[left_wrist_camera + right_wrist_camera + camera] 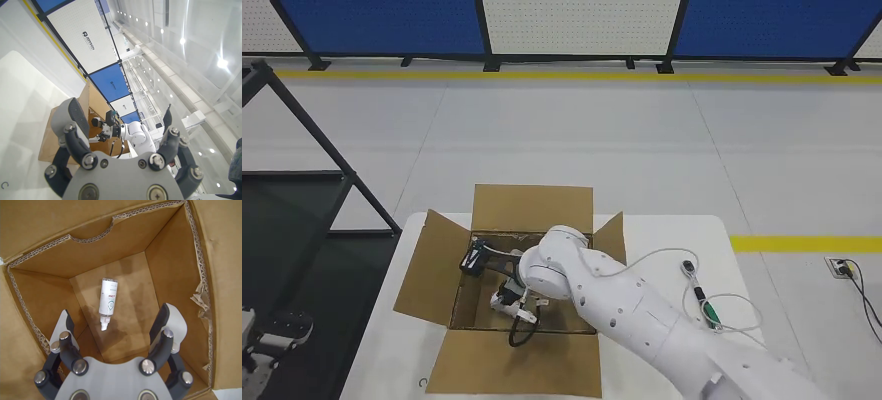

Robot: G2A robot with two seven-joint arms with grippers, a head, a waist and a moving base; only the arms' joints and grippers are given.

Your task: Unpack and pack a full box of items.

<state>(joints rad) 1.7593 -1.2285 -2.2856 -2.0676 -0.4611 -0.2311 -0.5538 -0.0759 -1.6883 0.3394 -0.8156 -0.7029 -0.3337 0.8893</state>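
Observation:
An open cardboard box point(532, 205) stands on the white table point(662, 235) with its flaps folded out. My right gripper point(510, 300) hangs inside the box mouth, fingers open and nothing between them. In the right wrist view a white spray bottle point(108, 297) lies on its side on the box floor, well below the right gripper point(115, 311) and between its two pads. My left gripper point(121, 107) is open and holds nothing; it is tilted up toward the ceiling, off to one side of the box point(85, 106).
A slim tool with a green handle point(697, 290) and a thin white cable point(742, 310) lie on the table right of the box. One box wall has a torn edge point(202, 300). A black metal frame point(302, 130) stands to the left of the table.

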